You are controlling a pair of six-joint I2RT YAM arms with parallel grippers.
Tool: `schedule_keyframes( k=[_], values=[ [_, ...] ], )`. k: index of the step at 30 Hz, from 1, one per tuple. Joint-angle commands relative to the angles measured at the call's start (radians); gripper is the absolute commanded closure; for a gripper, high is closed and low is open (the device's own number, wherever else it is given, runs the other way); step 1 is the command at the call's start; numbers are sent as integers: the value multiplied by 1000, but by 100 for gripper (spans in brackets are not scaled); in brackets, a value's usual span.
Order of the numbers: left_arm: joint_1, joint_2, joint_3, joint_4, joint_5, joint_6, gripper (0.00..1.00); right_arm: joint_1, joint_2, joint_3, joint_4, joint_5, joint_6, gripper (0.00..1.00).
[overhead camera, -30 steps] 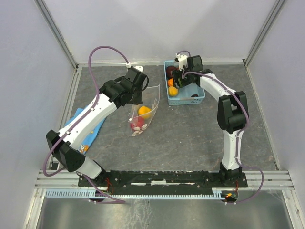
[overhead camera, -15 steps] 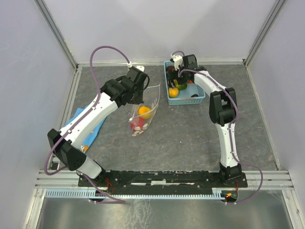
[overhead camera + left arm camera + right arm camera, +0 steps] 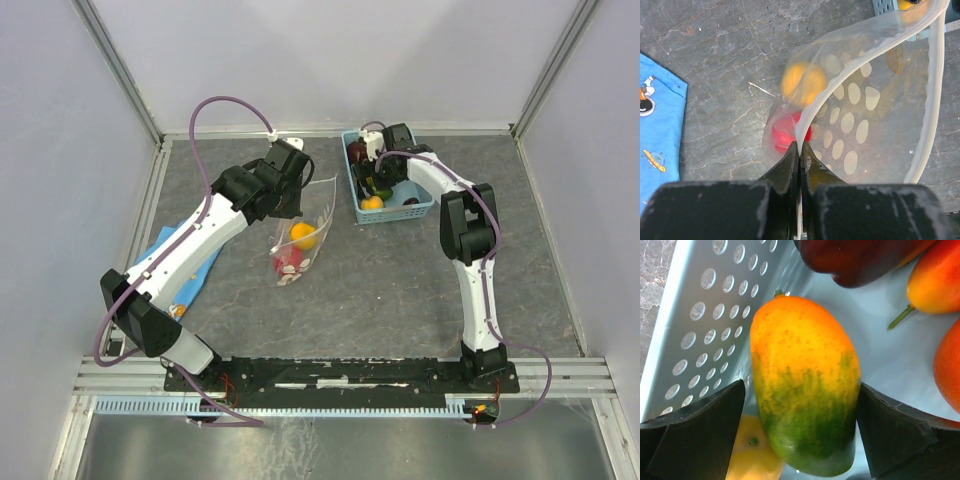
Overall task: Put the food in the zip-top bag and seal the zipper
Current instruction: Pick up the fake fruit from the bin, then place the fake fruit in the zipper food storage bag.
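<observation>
The zip-top bag (image 3: 312,215) stands open on the table, with an orange fruit (image 3: 303,234) and a red fruit (image 3: 288,262) inside. My left gripper (image 3: 288,203) is shut on the bag's whitish zipper strip (image 3: 807,117) and holds the mouth open (image 3: 800,150). My right gripper (image 3: 374,178) is down in the light-blue basket (image 3: 395,213). In the right wrist view it (image 3: 801,387) is open, with its fingers either side of an orange-and-green mango (image 3: 800,350). A maroon fruit (image 3: 855,260), an orange-red fruit (image 3: 935,275) and a yellow fruit (image 3: 752,455) lie around it.
The basket wall (image 3: 705,330) is close by my right gripper's left finger. A blue printed cloth (image 3: 185,265) lies left of the bag, under my left arm. Metal frame rails run along the table's edges.
My right gripper has moved lower into the basket, and now straddles the mango. The left gripper and the bag have not moved.
</observation>
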Motion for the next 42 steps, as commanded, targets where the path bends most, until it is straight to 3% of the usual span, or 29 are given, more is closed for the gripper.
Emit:
schedule_keyframes(
  k=[1,7,17,29,34,42],
  values=[
    [4,-29,-1,36,15,34,97,1,-83,-45,1,25,22,8],
    [4,-42,-8,38,21,27,97,1,-106,-54,25,18,63,29],
    [5,-87,-35,61,31,27,97,1,-224,-89,29,49,119,51],
    [4,-159,-107,127,44,35,97,15,-465,-192,-67,88,324,59],
    [4,-176,-128,158,52,35,97,50,-553,-189,-226,57,464,65],
    [5,-183,-138,192,80,35,97,155,-707,-166,-466,54,544,65]
  ],
)
